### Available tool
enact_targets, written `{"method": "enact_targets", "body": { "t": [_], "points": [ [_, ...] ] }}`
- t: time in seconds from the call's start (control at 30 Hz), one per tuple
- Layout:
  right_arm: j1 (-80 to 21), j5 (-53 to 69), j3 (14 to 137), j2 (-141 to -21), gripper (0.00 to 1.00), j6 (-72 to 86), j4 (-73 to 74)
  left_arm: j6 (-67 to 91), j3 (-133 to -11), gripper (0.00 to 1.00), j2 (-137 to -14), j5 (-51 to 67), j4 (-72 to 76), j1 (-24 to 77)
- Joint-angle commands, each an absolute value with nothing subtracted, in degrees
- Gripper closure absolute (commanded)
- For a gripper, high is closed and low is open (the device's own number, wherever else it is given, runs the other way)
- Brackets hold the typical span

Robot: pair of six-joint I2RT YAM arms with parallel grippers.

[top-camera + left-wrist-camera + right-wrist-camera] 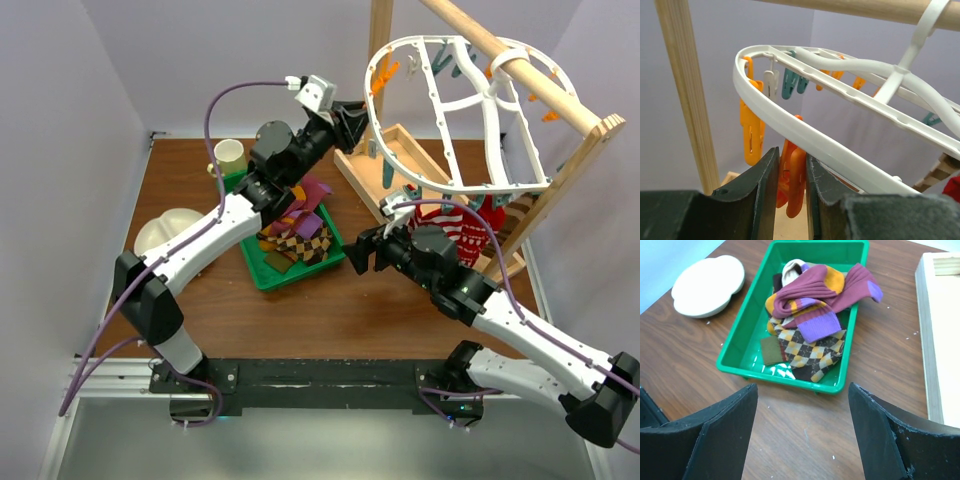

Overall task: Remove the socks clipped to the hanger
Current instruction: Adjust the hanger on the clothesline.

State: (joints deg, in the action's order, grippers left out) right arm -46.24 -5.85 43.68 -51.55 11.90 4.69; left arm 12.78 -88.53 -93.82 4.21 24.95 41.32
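Observation:
The white oval hanger [455,105] hangs by its hook from a wooden rail. My left gripper [355,125] is at the hanger's left rim [805,137], shut on an orange clip [796,175] that dangles under the rim. A red-and-white striped sock [452,222] hangs below the hanger; a red scrap [954,187] shows at the edge of the left wrist view. Several maroon, purple and argyle socks [810,310] lie in the green tray [737,347]. My right gripper [802,390] hovers open and empty over the table just right of the tray [262,272].
The wooden stand holds the rail [520,65] above its base [940,340] at the right. A white lobed dish [165,232] and a mug sit left of the tray. Further orange clips [751,130] and teal clips [790,85] dangle from the hanger.

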Motion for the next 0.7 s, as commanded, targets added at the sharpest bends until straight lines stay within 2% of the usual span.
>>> {"method": "enact_targets", "body": {
  "t": [0.0,0.23,0.53,0.67],
  "points": [
    [-46.49,-1.86,46.41,-51.16,0.22,11.25,5.98,11.25,-93.51,0.99,-95.80,1.14,26.81,39.29],
    [-46.49,10.01,46.85,-52.20,0.21,10.28,5.36,10.20,-96.06,0.99,-98.26,1.06,26.54,38.76],
    [-46.49,11.78,46.76,-49.31,0.21,11.77,7.65,9.67,-98.09,0.99,-100.81,0.97,26.28,38.06],
    [-46.58,5.56,44.57,-45.18,0.21,13.62,8.35,9.67,-98.61,0.99,-101.16,0.97,26.02,37.79]
  ]
}}
